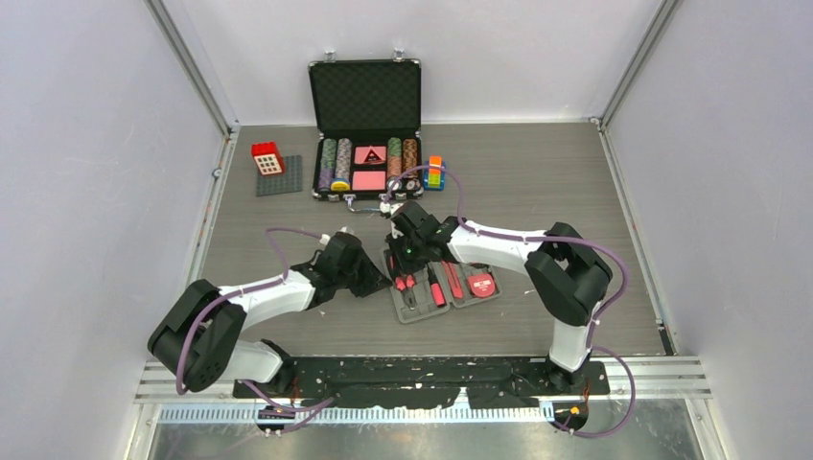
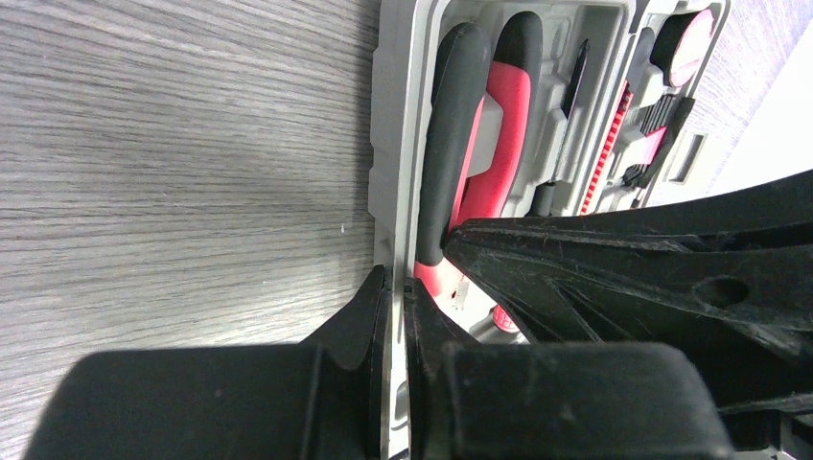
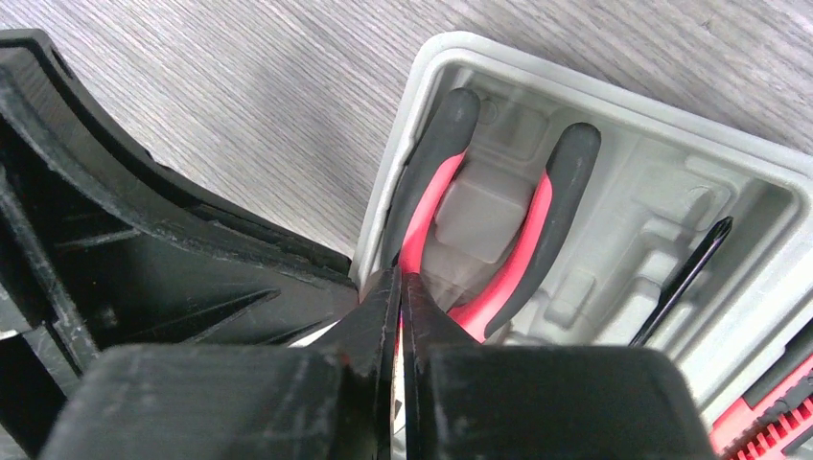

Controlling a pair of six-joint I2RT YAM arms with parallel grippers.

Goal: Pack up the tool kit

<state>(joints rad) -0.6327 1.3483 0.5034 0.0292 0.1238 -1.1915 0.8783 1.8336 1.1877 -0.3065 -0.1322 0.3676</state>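
Pliers with black-and-red handles lie in the moulded slot nearest the left arm in the small flat grey plastic case. The case sits open on the grey wood-grain worktop, just ahead of both arms. Beside the pliers in the same tray are two slim red tools, then a red tape measure at the right end. At the far edge of the worktop a larger black metal-edged case stands open, with rows of poker chips and pink cards in its base. A grey studded plate carrying a red brick lies to its left, and a short stack of coloured bricks to its right.

Only the left wrist view shows the left fingers clamped on the grey plastic case's thin side wall, a strip of grey running between them. It also shows the tips of the right arm's pair touching a pliers handle. The right wrist view shows the right fingers drawn together over that handle with only a hairline between them. It also shows a black cross-tipped screwdriver shaft in the next slot. From overhead neither pair of fingertips can be made out.
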